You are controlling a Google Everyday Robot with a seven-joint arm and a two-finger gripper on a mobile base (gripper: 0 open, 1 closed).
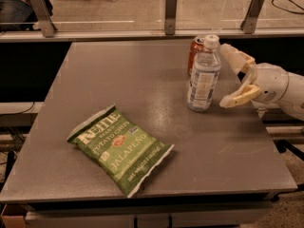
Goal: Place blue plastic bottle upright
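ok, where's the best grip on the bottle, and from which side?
Probably mid-body, at the label, side-on from where the open gripper sits beside it. The bottle stands upright and is round there; the can crowds its far side, and the cap is narrow.
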